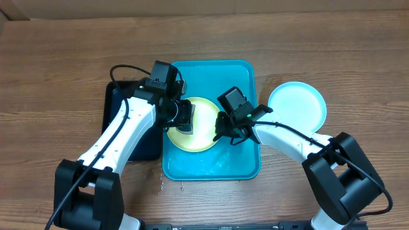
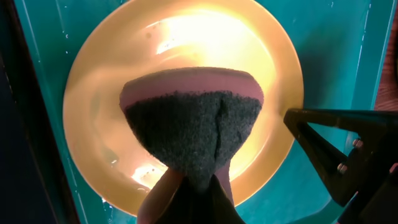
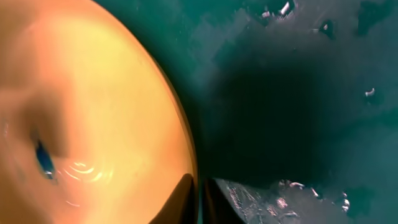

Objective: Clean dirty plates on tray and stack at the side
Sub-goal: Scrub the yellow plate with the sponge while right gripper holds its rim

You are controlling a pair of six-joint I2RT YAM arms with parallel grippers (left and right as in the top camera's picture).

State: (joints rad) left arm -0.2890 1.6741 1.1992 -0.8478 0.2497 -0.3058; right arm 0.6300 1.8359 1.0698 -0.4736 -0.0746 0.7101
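2 plates show in the overhead view. The yellow-green plate (image 1: 203,131) lies flat inside the turquoise tray (image 1: 211,167), roughly at the tray's middle and slightly toward its left wall. The light blue plate (image 1: 297,105) sits on the wooden table (image 1: 64,64) just beside the tray's right rim, and its face looks pale and unmarked. The yellow-green plate is round and shallow with a low raised rim. In the wrist views it glows amber under the light, glossy and wet, with bright reflections across its well. Near its centre the right wrist view shows 1 small blue smudge (image 3: 43,158) with faint ripples of water beside it. The tray floor around the plate is wet, dotted with droplets and patches of foam. The left gripper (image 1: 183,117) is clenched on a folded sponge (image 2: 193,124), pink with a dark grey scouring face, which hangs over the plate's well; whether it touches the surface cannot be told. The right gripper (image 3: 199,200) is at the plate's right edge with its jaws pinched on the rim, 1 finger over the plate and 1 outside it above the tray floor. A black tray (image 1: 118,121) lies against the turquoise tray's left side, under the left arm.
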